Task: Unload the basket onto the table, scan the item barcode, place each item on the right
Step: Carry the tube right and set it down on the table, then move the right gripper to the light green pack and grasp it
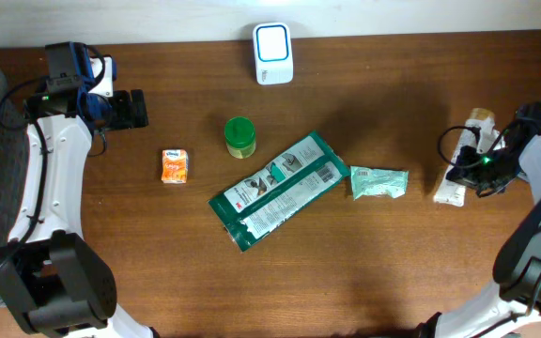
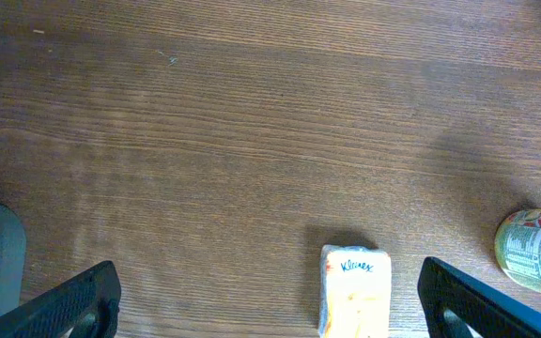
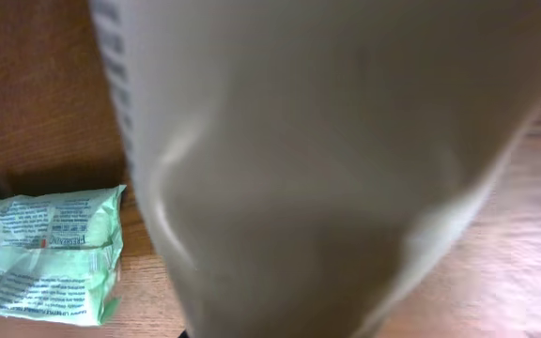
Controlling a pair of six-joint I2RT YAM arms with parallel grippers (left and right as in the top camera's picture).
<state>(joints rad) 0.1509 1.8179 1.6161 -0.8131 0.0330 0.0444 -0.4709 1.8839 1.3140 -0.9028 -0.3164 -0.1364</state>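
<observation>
Item 1: white packet (image 1: 451, 191), at right side of table (image 1: 393, 272), clamped in right gripper (image 1: 470, 161), well apart from scanner (image 1: 272, 53). Left gripper (image 1: 143, 109): jaws wide apart, empty, near tissue pack (image 1: 175, 166).

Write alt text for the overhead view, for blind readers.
A long green package lies diagonally mid-table, with a green-lidded jar, an orange pack and a pale green packet nearby; a white scanner stands at the far edge. The right gripper is shut on a white tube; the left gripper is open.
</observation>
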